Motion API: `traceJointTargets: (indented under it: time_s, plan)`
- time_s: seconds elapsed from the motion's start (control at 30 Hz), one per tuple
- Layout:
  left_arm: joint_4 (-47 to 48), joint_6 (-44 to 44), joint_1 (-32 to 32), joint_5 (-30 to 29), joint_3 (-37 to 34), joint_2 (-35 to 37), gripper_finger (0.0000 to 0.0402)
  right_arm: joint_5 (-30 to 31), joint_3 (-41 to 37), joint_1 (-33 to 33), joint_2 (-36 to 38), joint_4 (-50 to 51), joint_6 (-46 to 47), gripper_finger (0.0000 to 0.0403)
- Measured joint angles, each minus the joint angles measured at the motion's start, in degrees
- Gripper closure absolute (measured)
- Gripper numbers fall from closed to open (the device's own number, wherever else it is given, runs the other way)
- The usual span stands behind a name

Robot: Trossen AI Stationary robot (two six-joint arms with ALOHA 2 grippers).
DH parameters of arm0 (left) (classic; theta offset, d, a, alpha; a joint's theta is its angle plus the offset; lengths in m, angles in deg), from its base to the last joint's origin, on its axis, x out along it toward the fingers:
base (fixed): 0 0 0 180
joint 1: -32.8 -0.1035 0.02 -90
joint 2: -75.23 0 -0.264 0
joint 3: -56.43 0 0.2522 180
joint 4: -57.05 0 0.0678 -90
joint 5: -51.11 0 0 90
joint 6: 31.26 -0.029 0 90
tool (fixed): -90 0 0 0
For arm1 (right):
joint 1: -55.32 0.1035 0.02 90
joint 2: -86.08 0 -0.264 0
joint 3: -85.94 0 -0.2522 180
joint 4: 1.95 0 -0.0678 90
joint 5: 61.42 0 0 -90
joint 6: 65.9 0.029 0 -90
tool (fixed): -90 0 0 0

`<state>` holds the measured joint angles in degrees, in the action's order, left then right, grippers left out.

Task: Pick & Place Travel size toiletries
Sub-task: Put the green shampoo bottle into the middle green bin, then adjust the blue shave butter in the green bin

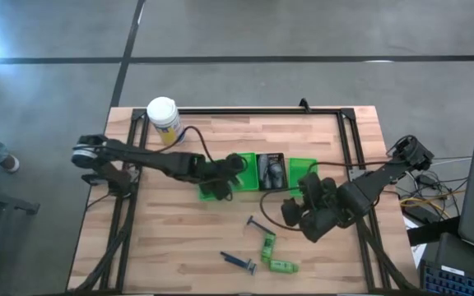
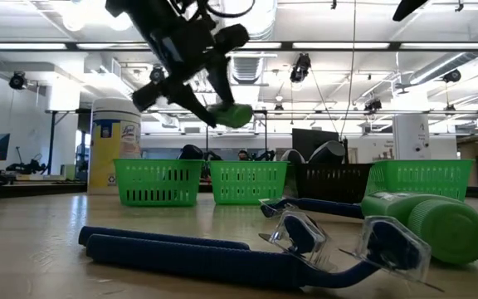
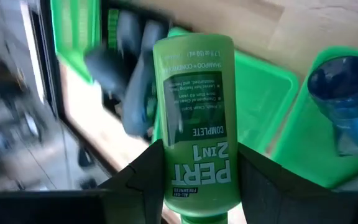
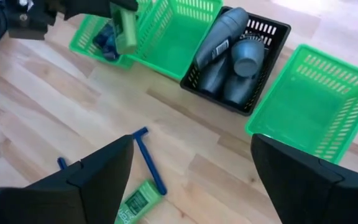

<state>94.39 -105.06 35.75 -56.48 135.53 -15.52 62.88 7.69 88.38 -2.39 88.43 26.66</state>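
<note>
Carrying: a green shampoo bottle [image 3: 194, 118] is clamped between the fingers of the left gripper [image 1: 235, 162], base end forward, its long axis running straight out along the fingers.
Jaw state, left: closed on the bottle's upper body; the label can be read between the two dark fingers in the left wrist view.
Bottle position: held in the air above the row of baskets, as seen in the low view, roughly over the seam between the two leftmost green baskets [image 4: 173, 31].
Deciding relation: the open green basket is judged to lie just toward 3 o'clock of the bottle in the high view; the basket toward 9 o'clock already holds blue items [image 3: 344, 93]. Release is judged to depend on which side of that shared rim the bottle hangs.
Neighbouring bin: a black basket [image 4: 238, 59] at 3 o'clock of the green pair holds grey bottles.
Right gripper [image 1: 296, 215]: hovering at about 4 o'clock from the baskets, fingers spread wide with nothing between them.
Remaining items: three blue razors [image 4: 149, 160] and two green bottles [image 4: 135, 202] lie on the table [image 1: 171, 247] at 6 o'clock of the baskets, nearer the right arm.
</note>
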Motion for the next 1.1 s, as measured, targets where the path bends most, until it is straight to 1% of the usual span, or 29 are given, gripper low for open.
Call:
traceJointTargets:
  time_s: [0.07,0.2,0.3,0.43,0.57,0.73,0.87,0.9,0.97,1.03,1.1]
  plan:
    - [-1.2,-2.9,-0.9,1.3,0.0,-1.4,0.0241,-0.1,0.0,-0.1,0.0,0.0,0.0,0.0082]
    - [-4.3,-6.7,-2.9,0.6,0.0,-4.6,0.0239,-1.0,0.0,-0.1,0.0,-0.1,0.0,0.0094]
    - [-5.4,-10.6,-3.6,0.6,0.0,-5.6,0.0238,-1.9,0.0,-0.1,0.0,-0.2,0.2,0.0104]
    - [-4.4,-10.6,-3.9,0.7,0.0,-5.9,0.0226,-2.1,0.0,-0.1,0.0,-0.3,0.3,0.0115]
    - [-4.7,-9.5,-4.0,2.6,0.0,-5.9,0.0204,-2.2,0.0,-0.1,0.0,-0.4,0.2,0.0124]
    - [-5.3,-8.8,-4.7,2.5,0.0,-5.8,0.0177,-2.2,0.0,-0.1,-0.2,-0.5,0.1,0.0135]
    - [-5.3,-8.6,-5.2,-1.6,0.0,-5.8,0.0165,-2.2,0.0,-0.1,-0.2,-0.5,0.0,0.0144]
    - [-5.5,-8.5,-5.2,-3.2,0.0,-5.8,0.0163,-2.2,0.0,-0.1,-0.2,-0.5,-0.1,0.0146]
    - [-6.0,-7.3,-5.0,-8.5,0.0,-5.6,0.0161,-2.2,0.0,-0.1,-0.2,-0.5,-0.2,0.0150]
    - [-6.1,-1.9,-4.2,-14.6,0.0,-4.7,0.0162,-2.2,-0.1,-0.1,-0.2,-0.5,-0.8,0.0153]
    - [-4.0,7.4,-3.0,-19.2,0.8,-3.3,0.0163,-2.2,-0.1,-0.1,-0.4,-0.5,-1.1,0.0156]
